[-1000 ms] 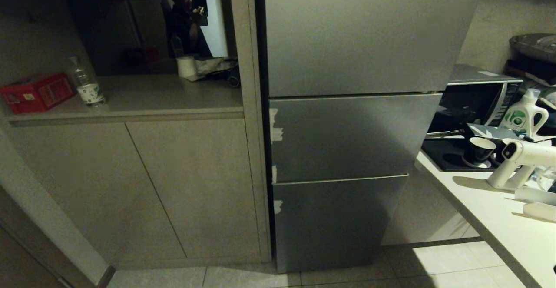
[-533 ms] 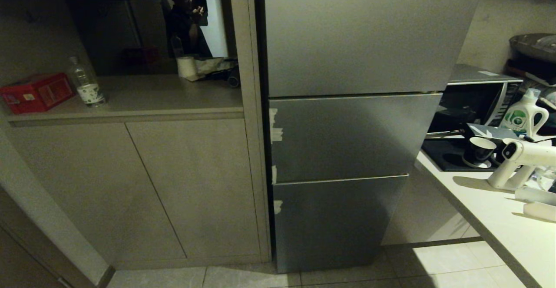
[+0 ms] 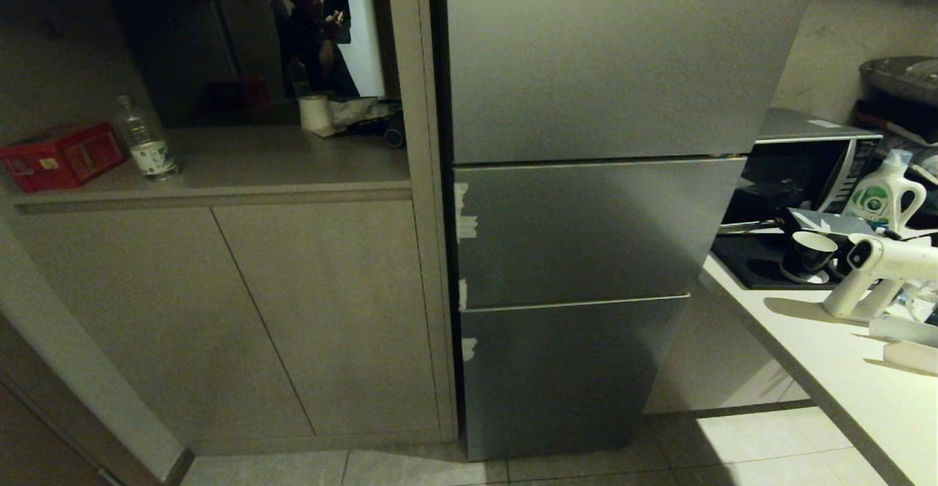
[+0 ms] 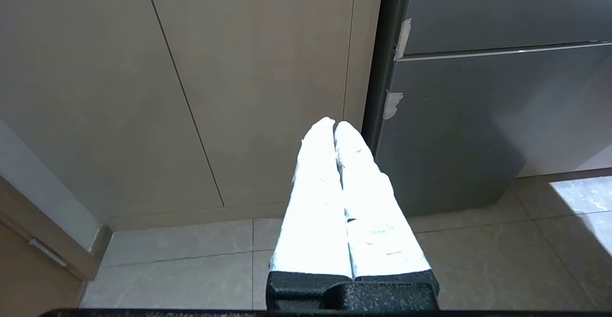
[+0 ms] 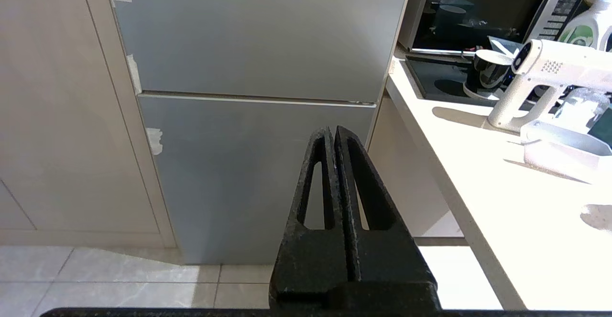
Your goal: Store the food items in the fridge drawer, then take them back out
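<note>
The grey fridge (image 3: 586, 229) stands with all its door panels closed, so the fridge drawer is hidden behind them. No food items are in view. Neither arm shows in the head view. In the left wrist view my left gripper (image 4: 334, 124) is shut and empty, held low in front of the beige cabinet doors (image 4: 239, 78) beside the fridge's lower panel (image 4: 459, 125). In the right wrist view my right gripper (image 5: 332, 129) is shut and empty, facing the fridge's lowest panel (image 5: 239, 164).
A white counter (image 3: 843, 354) juts out at the right with a microwave (image 3: 806, 163), a dark cup (image 3: 810, 251), a detergent bottle (image 3: 883, 193) and a white spray gun (image 3: 876, 273). The open shelf holds a water bottle (image 3: 146, 141) and a red box (image 3: 62, 156).
</note>
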